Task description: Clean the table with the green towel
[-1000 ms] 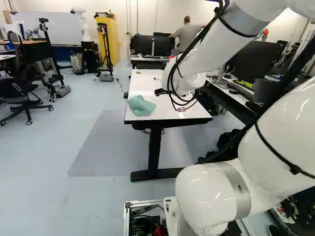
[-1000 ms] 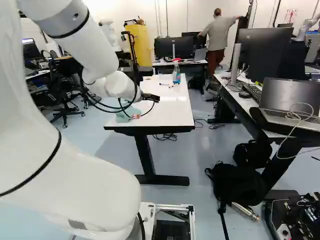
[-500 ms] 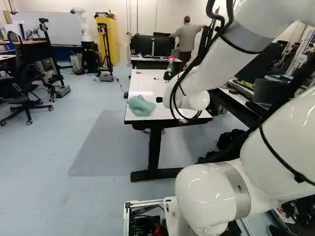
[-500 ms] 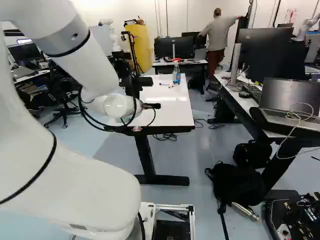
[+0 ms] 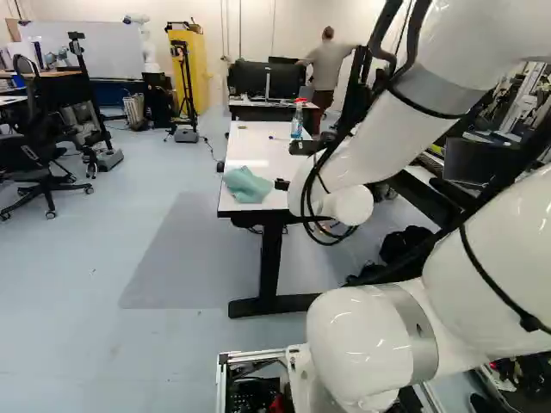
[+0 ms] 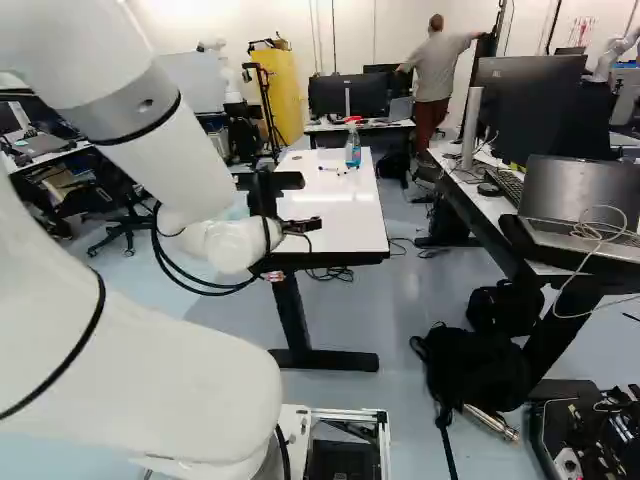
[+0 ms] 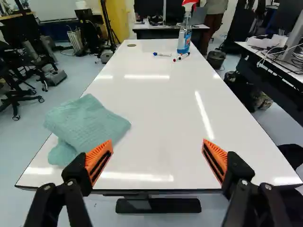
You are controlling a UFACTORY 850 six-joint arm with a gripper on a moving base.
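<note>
Green towel, on table, mostly behind arm in right base view

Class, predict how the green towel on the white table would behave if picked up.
The green towel would probably be floppy, since it lies in soft, rounded folds. Lifting one corner might unfold it, as its layers look loosely heaped. Its textured weave suggests it is unlikely to be slippery.
</note>
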